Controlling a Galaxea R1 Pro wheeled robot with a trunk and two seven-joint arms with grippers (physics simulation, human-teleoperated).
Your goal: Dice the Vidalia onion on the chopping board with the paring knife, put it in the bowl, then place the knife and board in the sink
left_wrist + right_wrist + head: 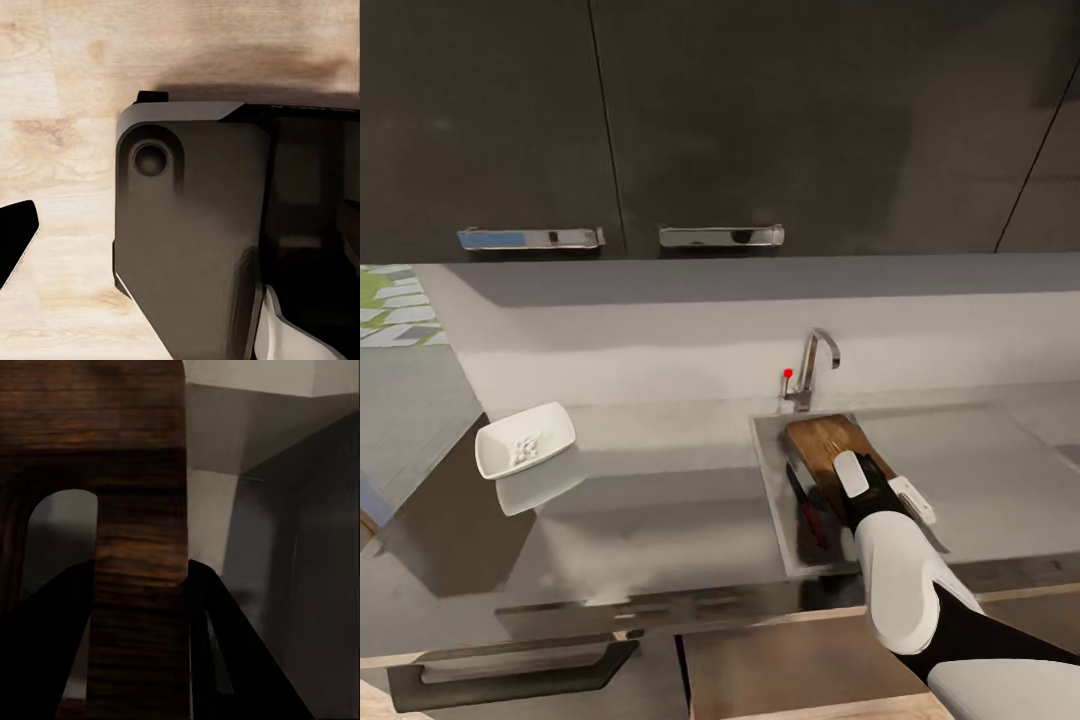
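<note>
The dark wooden chopping board (822,443) is held tilted above the grey sink (770,480), its far end near the chrome tap (816,366). My right gripper (846,468) is shut on the board's near edge; in the right wrist view the board (139,510) sits between my two black fingers (232,652). The paring knife (809,512), red handle and dark blade, lies on the sink floor beside the board. The white bowl (552,417) stands on the countertop (660,470) at the left, holding small pale onion pieces (520,448). The left wrist view shows one dark fingertip (15,240) over wooden floor.
Dark upper cabinets with chrome handles (720,236) hang over the counter. The drainboard (980,470) spreads right of the basin. A dark drawer handle (510,675) juts out below the counter's front edge. The robot's dark base (195,240) shows in the left wrist view.
</note>
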